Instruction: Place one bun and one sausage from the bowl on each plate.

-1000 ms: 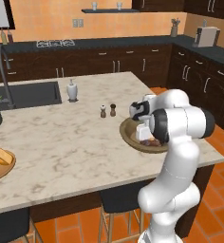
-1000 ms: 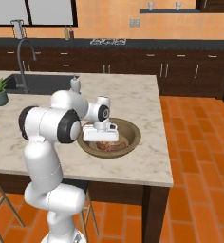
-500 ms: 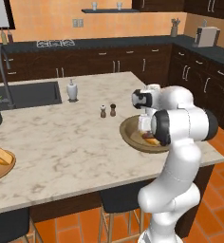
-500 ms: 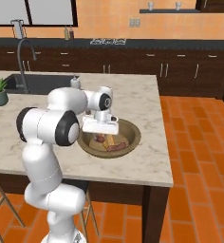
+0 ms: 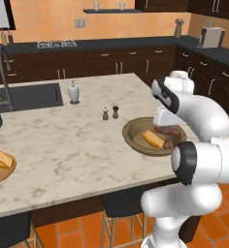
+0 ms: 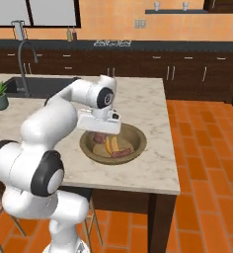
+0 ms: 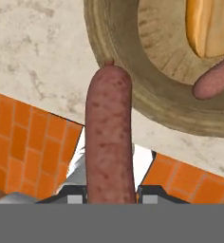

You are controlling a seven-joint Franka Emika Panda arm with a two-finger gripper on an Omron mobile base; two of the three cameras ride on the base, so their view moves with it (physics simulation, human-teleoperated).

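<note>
Above the near side of the olive-brown bowl the white arm was folded back on itself, its elbow raised and its hand turned down over the bowl's rim. In the hand view the gripper was seen clamped on a sausage, which was held lengthwise between the two fingertips and pointed away toward the bowl's thick rim. A bun and a second sausage were left lying inside the bowl. Far to the left, at the counter's near edge, a tan plate was seen with a bun already laid on it. Compared with one second earlier, the hand had been lifted from low inside the bowl to a point above it, and the held sausage had been raised clear of the bowl's floor. The bowl itself and the salt and pepper shakers had not been shifted on the marble counter.
</note>
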